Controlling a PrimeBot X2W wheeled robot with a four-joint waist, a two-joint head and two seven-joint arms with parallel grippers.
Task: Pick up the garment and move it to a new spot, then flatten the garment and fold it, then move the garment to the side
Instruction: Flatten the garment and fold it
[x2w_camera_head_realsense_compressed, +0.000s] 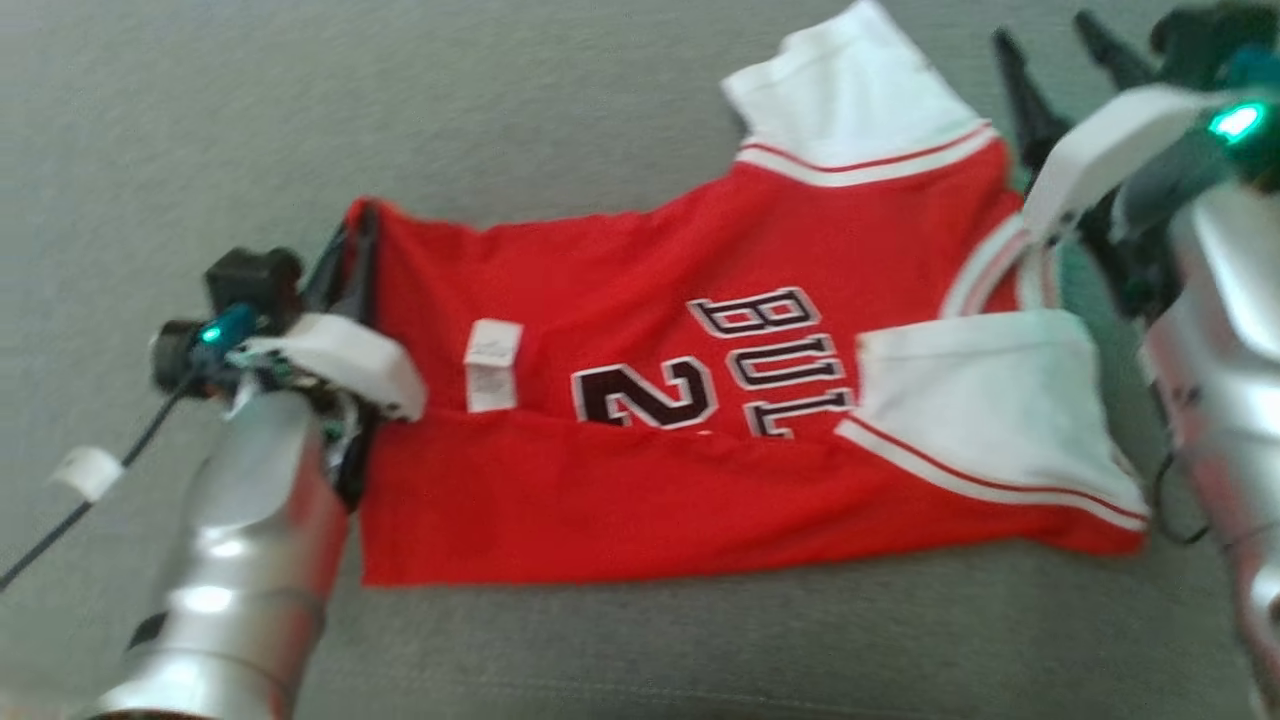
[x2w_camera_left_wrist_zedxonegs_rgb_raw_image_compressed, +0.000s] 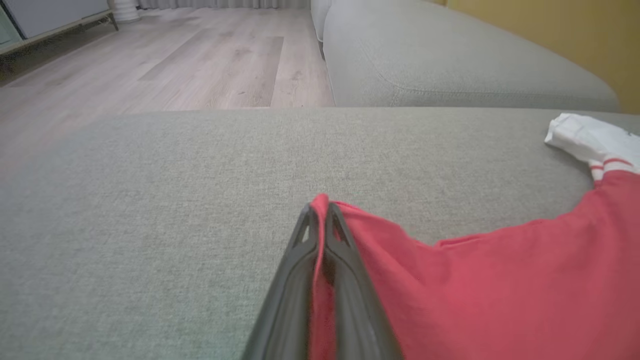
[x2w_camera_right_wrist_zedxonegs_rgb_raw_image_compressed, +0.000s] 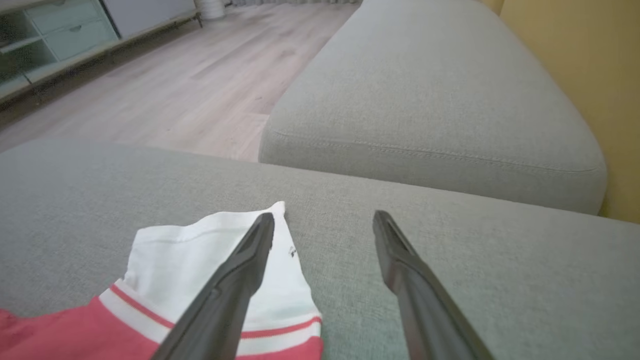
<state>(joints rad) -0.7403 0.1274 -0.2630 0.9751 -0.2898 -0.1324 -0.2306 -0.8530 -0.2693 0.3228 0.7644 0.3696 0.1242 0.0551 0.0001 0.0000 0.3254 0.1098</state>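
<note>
The left gripper (x2w_camera_left_wrist_zedxonegs_rgb_raw_image_compressed: 320, 220) is pinching a red corner of the garment (x2w_camera_left_wrist_zedxonegs_rgb_raw_image_compressed: 500, 290), at the bottom middle of its wrist view. The right gripper (x2w_camera_right_wrist_zedxonegs_rgb_raw_image_compressed: 325, 220) is hanging spread wide by a white sleeve (x2w_camera_right_wrist_zedxonegs_rgb_raw_image_compressed: 200, 250). The garment is lying across the middle of the grey sofa (x2w_camera_head_realsense_compressed: 200, 120).

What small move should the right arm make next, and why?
Probably shift the open right claw over the white fabric sleeve and close: the left claw is shut on a hem corner of the red basketball jersey, while the sleeve end lies free.
</note>
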